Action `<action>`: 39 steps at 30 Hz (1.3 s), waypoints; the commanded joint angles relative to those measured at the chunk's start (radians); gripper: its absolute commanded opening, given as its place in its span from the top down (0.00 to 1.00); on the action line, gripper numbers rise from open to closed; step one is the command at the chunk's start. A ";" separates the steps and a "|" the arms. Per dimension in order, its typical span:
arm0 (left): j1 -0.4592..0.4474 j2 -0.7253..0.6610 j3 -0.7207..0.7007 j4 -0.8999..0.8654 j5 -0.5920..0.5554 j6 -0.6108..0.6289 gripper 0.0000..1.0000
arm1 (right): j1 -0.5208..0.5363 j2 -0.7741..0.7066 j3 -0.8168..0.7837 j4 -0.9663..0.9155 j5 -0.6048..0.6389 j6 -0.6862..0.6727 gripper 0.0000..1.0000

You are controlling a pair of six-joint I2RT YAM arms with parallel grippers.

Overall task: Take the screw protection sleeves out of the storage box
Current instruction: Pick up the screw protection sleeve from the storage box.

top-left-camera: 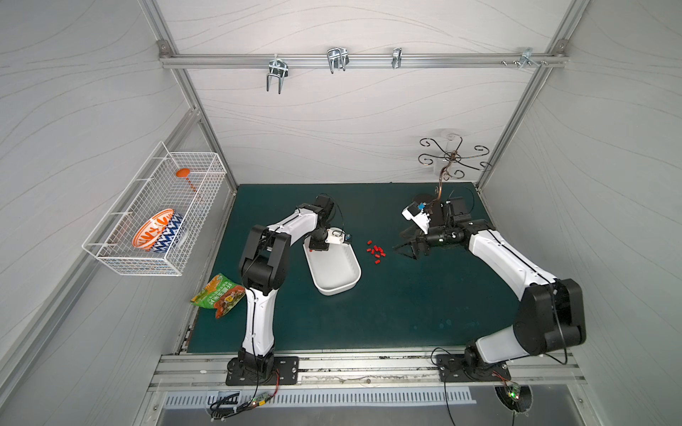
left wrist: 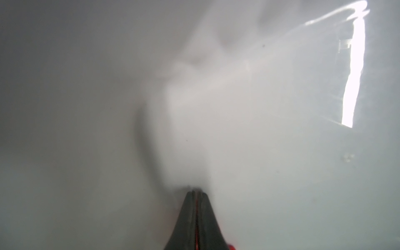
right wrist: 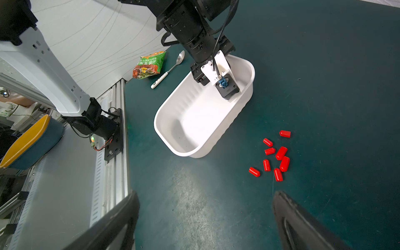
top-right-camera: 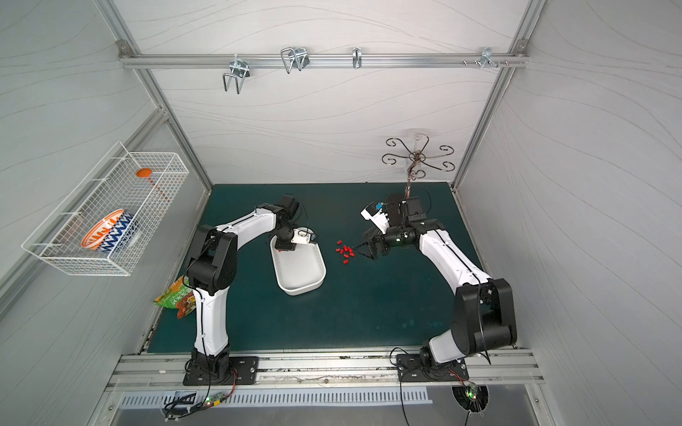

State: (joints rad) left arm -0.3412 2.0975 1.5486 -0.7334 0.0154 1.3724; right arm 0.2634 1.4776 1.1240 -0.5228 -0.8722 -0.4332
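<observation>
White shells [top-left-camera: 295, 225], black joints [top-left-camera: 264, 265], black cables [top-left-camera: 447, 404]

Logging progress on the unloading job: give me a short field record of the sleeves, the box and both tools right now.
left tool: shut, down inside the box; red streak between its fingers, grip unclear
right tool: open, empty, beside the cluster
out: eight sleeves clustered on the mat, beside the box, not touching it
in box: one red speck by the left tool, likely a sleeve; the rest of the visible floor is bare
</observation>
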 commanded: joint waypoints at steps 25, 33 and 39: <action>-0.004 -0.309 -0.172 0.032 0.294 -0.340 1.00 | -0.018 -0.011 -0.010 -0.008 0.013 -0.012 0.01; -0.004 -0.440 -0.240 0.049 0.417 -0.473 1.00 | -0.024 -0.012 0.000 -0.031 0.027 -0.033 0.01; -0.005 -0.452 -0.191 0.029 0.492 -0.552 1.00 | -0.023 0.038 0.073 -0.145 0.015 -0.088 0.01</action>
State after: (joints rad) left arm -0.3416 1.6562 1.3109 -0.6945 0.4278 0.8890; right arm 0.2459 1.4899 1.1522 -0.5823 -0.8463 -0.4698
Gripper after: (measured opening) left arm 0.044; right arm 0.989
